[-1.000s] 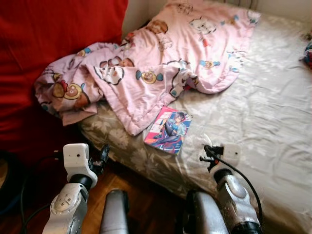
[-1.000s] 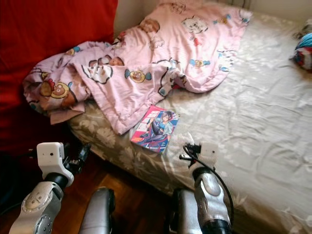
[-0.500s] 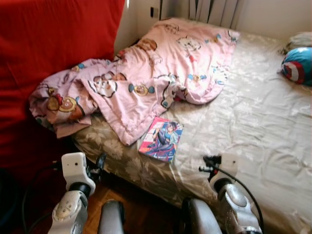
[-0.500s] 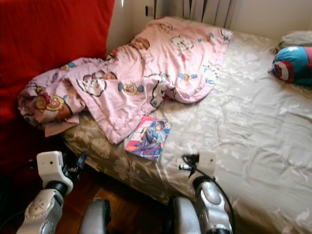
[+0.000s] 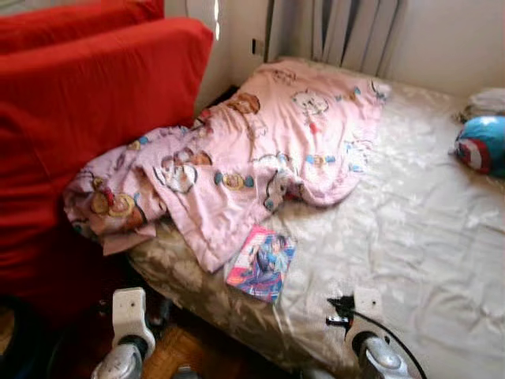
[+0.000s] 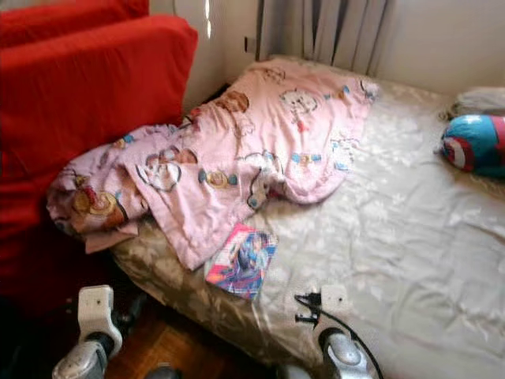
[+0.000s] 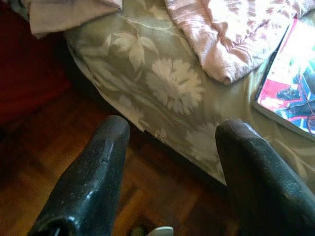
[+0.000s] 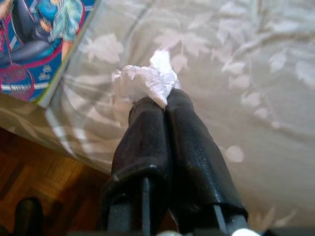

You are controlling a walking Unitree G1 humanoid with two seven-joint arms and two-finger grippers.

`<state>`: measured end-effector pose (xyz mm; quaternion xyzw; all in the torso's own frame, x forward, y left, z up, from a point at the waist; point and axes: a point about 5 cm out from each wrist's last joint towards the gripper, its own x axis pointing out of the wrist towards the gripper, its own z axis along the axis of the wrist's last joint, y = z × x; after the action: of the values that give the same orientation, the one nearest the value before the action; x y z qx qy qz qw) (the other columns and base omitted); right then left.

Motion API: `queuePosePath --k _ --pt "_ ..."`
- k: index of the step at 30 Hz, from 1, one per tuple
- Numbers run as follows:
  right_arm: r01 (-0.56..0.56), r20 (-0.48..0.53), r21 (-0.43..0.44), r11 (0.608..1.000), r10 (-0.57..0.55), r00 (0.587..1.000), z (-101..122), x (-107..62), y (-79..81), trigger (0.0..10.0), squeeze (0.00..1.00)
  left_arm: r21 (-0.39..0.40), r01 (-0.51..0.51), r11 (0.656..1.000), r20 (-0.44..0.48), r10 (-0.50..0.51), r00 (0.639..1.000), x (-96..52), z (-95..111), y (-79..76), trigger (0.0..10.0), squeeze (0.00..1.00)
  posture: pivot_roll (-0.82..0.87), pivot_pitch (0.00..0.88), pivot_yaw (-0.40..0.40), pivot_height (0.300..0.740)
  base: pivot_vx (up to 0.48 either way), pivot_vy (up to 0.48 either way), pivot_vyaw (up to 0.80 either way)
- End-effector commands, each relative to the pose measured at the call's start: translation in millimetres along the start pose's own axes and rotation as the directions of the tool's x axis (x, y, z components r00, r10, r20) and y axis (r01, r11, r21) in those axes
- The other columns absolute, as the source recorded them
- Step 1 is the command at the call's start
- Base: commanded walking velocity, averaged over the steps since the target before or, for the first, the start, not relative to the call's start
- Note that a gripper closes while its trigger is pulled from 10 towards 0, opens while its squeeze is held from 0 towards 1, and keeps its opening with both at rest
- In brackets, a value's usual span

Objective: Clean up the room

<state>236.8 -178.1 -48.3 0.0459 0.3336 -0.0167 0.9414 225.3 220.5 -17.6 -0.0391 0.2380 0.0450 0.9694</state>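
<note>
My right gripper (image 8: pixel 165 103) is shut on a crumpled white tissue (image 8: pixel 142 78), held just above the patterned bed sheet (image 8: pixel 236 59) near the bed's front edge. A colourful comic book (image 5: pixel 262 264) lies on the sheet to its left, right beside the edge of a pink cartoon blanket (image 5: pixel 260 150). My left gripper (image 7: pixel 172 132) is open with nothing between its fingers, hanging over the wooden floor (image 7: pixel 59 147) beside the bed's corner. Both wrists, left (image 5: pixel 129 312) and right (image 5: pixel 364 304), show low in the eye views.
Red cushions (image 5: pixel 87 103) stand at the left against the bed. A round blue, red and white pillow (image 5: pixel 481 144) lies at the bed's far right. A curtain (image 5: pixel 347 31) and the wall are behind the bed. The right half of the sheet (image 5: pixel 426 229) is bare.
The camera has tilted up, so the bed sits lower in the picture and the wall and curtain show. Both arms sit lower in the frame. Book and blanket have not moved.
</note>
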Motion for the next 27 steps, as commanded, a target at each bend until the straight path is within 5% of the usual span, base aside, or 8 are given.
queuePosePath --k 1,3,9,20,27 --pt "0.018 -0.023 -0.008 1.0 -0.018 1.0 -6.2 -1.6 -3.7 10.0 0.0 0.024 0.005 1.0 -0.043 -0.004 0.999 -0.4 -9.6 0.1 10.0 0.0 0.1 0.03 -0.055 0.74 0.0 0.0 0.0" --pt "0.032 -0.078 -0.015 0.999 -0.033 0.996 -19.7 -4.8 -6.0 10.0 0.0 0.023 -0.013 1.0 -0.164 0.017 0.986 -0.9 -34.1 -0.3 10.0 0.0 0.09 0.025 -0.055 0.74 0.0 0.0 0.0" --pt "0.05 -0.16 -0.001 0.999 -0.049 0.986 -37.6 -9.6 -7.1 10.0 0.0 0.05 -0.046 0.998 -0.312 0.059 0.948 -9.1 -63.9 2.9 10.0 0.0 0.09 0.012 -0.051 0.74 0.0 0.0 0.0" --pt "0.039 -0.211 0.005 0.999 -0.037 0.977 -57.5 -16.9 -1.2 10.0 0.0 0.045 -0.091 0.995 -0.358 0.101 0.928 -15.4 -75.9 9.9 10.0 0.0 0.08 0.0 -0.03 0.74 0.0 0.0 0.0" --pt "0.042 -0.224 -0.003 0.999 -0.041 0.974 -63.9 -20.0 -1.4 10.0 0.0 0.052 -0.094 0.994 -0.401 0.107 0.91 -21.6 -87.4 4.8 10.0 0.0 0.08 0.0 -0.031 0.74 0.0 0.0 0.75"
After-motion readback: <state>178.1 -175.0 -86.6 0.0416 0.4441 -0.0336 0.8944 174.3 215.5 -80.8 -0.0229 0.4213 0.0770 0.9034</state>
